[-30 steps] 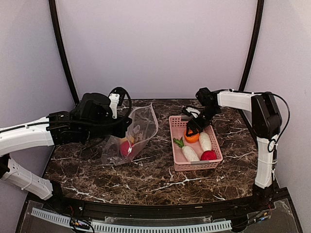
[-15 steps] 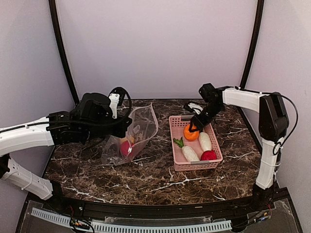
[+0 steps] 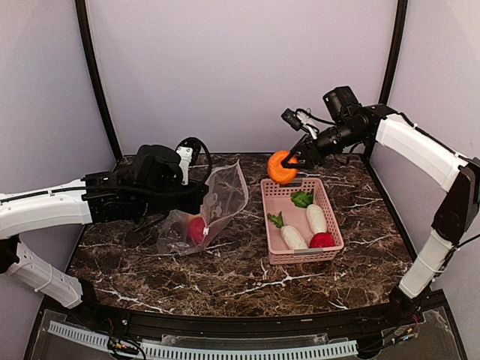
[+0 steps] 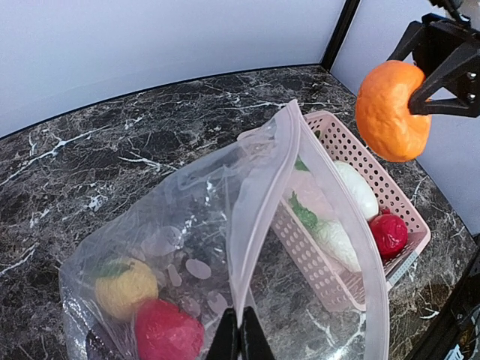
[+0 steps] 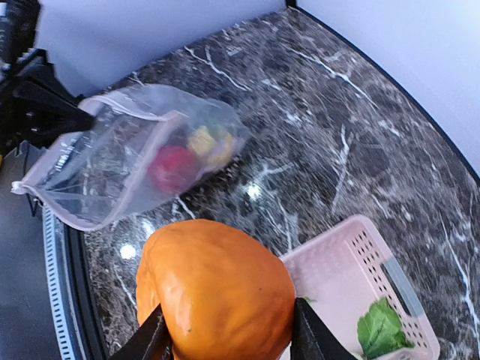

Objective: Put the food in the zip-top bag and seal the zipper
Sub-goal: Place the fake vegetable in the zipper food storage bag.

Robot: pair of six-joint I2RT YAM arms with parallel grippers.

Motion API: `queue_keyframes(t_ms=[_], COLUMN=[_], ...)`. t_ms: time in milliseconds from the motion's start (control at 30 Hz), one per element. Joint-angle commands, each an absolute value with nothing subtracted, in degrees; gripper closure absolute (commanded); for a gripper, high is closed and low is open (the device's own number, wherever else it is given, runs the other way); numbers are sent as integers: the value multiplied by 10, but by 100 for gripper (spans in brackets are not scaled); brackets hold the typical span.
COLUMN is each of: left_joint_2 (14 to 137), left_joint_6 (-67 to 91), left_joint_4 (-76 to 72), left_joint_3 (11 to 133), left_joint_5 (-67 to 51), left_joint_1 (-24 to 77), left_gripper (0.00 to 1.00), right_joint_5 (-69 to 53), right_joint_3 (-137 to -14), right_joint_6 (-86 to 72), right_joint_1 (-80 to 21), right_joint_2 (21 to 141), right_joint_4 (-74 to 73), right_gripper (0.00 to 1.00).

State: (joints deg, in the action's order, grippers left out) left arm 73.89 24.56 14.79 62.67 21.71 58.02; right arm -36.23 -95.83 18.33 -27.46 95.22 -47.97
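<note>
On the table (image 3: 225,281), the pink basket (image 3: 304,256) holds a red ball (image 3: 322,240) at its near end, with two white radishes (image 3: 294,237) just behind it (green leaves pointing away). To its left lies the zip-top bag (image 3: 217,202), mouth gaping toward the basket, with a second red ball (image 4: 166,330) and a yellow ball (image 4: 124,285) inside. The left hand (image 4: 240,341) is pinched tight on the bag's rim, holding that edge up. Farther back, the right hand (image 3: 294,159) grips an orange ball (image 3: 281,168) in the air above the basket's far left corner.

Glossy marbled table (image 3: 225,279); clear shiny plastic bag (image 3: 227,189); pink plastic basket (image 3: 304,256).
</note>
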Motion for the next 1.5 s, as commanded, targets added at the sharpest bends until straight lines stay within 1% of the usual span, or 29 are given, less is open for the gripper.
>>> queue_keyframes(t_ms=[0,167,333,667,800,867,1000,1267,1467], left_joint_2=[744,749,742,728,722,720,715,703,691], left_joint_6=[238,238,241,246,245,245,247,244,245], left_joint_4=[144,147,150,148,145,139,133,138,139], left_joint_3=[650,659,660,662,659,656,652,643,625], left_joint_5=[217,216,219,212,216,217,218,224,232], left_joint_1=[581,581,582,581,581,581,581,581,581], left_gripper=[99,99,99,99,99,99,99,99,99], right_joint_5=[-442,-450,-439,-340,-302,-288,-267,-238,-222], right_joint_3=[-1003,-1063,-1102,-1162,-1174,-1180,-1192,-1188,-1115], right_joint_6=[180,176,172,181,180,180,186,191,225], right_joint_1=[-320,-382,-420,-443,-456,-466,-484,-489,-488], right_joint_2=[944,979,1028,1103,1114,1120,1130,1106,1030], right_joint_4=[-474,-492,-500,-485,-486,-488,-498,-499,-477], right_gripper=[53,52,52,51,47,38,31,30,29])
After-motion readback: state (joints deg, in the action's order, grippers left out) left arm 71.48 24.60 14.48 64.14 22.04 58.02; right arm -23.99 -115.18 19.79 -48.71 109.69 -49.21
